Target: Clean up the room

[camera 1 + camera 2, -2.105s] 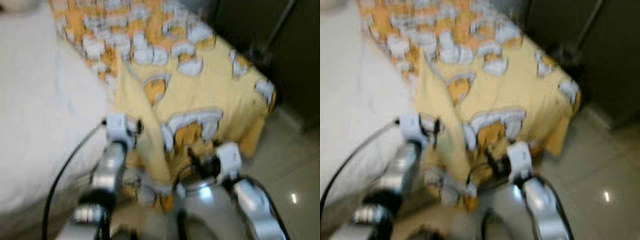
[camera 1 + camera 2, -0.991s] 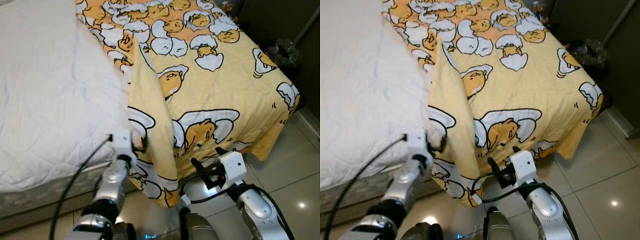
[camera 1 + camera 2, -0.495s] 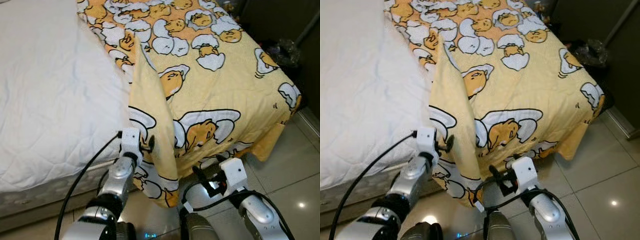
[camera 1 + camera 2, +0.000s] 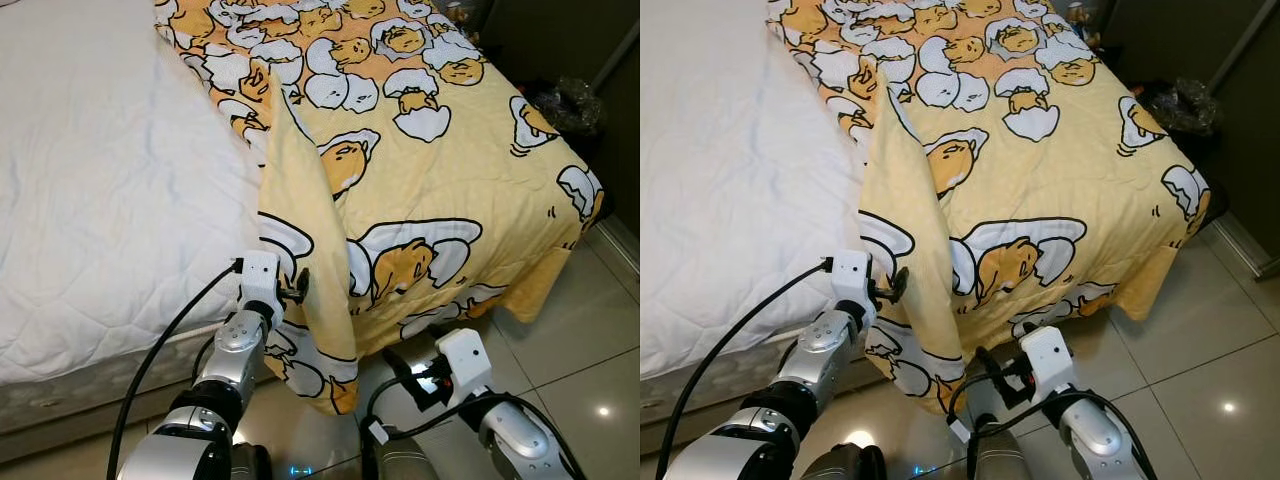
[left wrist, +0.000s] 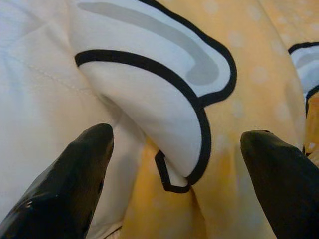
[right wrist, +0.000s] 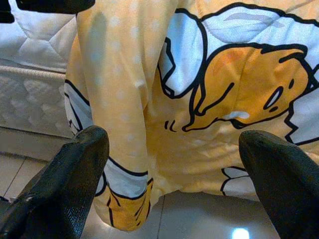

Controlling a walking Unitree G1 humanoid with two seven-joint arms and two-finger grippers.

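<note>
A yellow blanket [image 4: 430, 170] printed with cartoon eggs covers the right part of the bed. Its turned-back edge [image 4: 300, 230] hangs in a long fold over the foot of the white quilted mattress [image 4: 110, 190]. My left gripper [image 4: 296, 291] is up against that fold, just above the mattress's front edge. In the left wrist view the left gripper [image 5: 174, 164] is open, and a curl of the blanket's hem [image 5: 174, 149] lies between the fingers. My right gripper [image 4: 402, 364] hangs at about the same height, over the floor, open and facing the hanging blanket [image 6: 199, 109] without touching it.
Glossy beige floor tiles [image 4: 590, 340] run along the foot and right side of the bed. A black bag [image 4: 570, 98] sits by a dark wall or cabinet [image 4: 560, 40] at the far right. The mattress side [image 6: 30, 94] stands bare under the fold.
The blur from 2.1 s ago has cleared. My left gripper has come down beside the blanket's hanging fold. My right gripper has sunk lower and back toward me.
</note>
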